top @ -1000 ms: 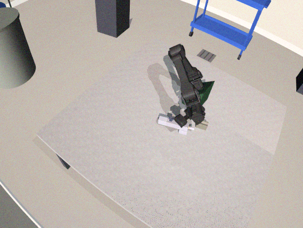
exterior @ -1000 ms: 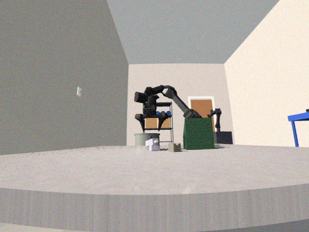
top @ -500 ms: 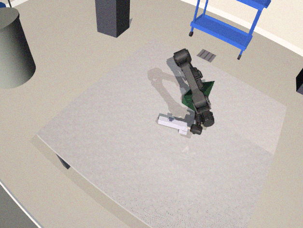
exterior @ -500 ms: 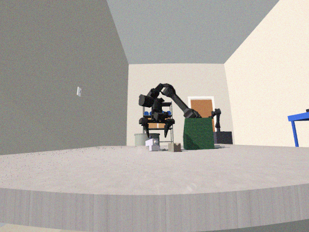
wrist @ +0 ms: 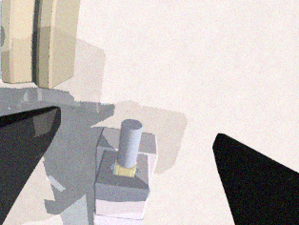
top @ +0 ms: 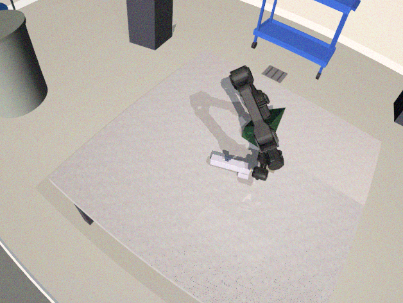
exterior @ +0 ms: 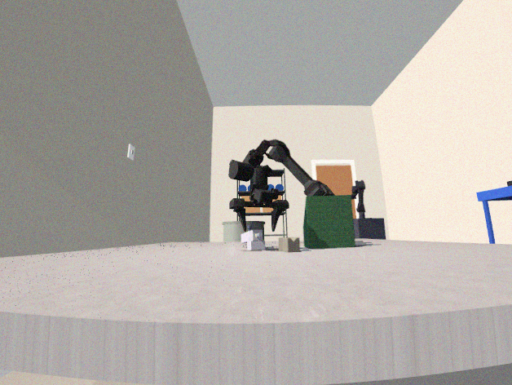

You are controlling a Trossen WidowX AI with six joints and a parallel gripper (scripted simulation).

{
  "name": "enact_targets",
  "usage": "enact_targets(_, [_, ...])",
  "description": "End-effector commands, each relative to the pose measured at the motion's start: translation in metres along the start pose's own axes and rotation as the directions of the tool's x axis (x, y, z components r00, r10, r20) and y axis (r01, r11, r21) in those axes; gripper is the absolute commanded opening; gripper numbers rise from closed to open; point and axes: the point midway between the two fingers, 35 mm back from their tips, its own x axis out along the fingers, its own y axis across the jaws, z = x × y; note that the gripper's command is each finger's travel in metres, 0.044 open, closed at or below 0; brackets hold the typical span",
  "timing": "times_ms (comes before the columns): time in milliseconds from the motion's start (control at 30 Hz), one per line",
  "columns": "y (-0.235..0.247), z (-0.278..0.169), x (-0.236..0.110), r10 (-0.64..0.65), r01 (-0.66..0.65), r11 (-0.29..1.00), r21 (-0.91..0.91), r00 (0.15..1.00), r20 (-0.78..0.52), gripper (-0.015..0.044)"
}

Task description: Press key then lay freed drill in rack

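A white holder block (top: 224, 164) (exterior: 252, 241) (wrist: 121, 216) lies on the table. A small bluish key (top: 226, 158) sits on its top. The drill (wrist: 129, 142), a grey cylinder with a yellow collar, sticks out of the block's end. It points toward the beige notched rack (wrist: 41, 29) (exterior: 289, 244). My gripper (wrist: 140, 128) (exterior: 259, 223) (top: 260, 171) is open wide and empty. It hangs above the drill end of the block, with one finger on each side and neither touching. In the top view the arm hides the rack.
A green box (top: 276, 117) (exterior: 328, 221) stands by the arm's base, right behind the rack. A blue cart (top: 292, 35), a dark pillar (top: 149, 22) and a grey drum (top: 16, 65) stand on the floor beyond the table (top: 162, 195).
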Motion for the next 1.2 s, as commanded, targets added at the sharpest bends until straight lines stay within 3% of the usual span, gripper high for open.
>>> enact_targets(0, [0.003,-0.002,0.009,0.009,-0.009,1.0,-0.009,1.0,-0.008,0.044])
enact_targets(933, [0.005,-0.013,0.044,0.011,-0.011,1.0,-0.009,1.0,-0.012,0.044])
enact_targets(1167, [0.002,-0.013,0.042,0.005,-0.005,1.0,0.0,1.0,-0.006,0.0256])
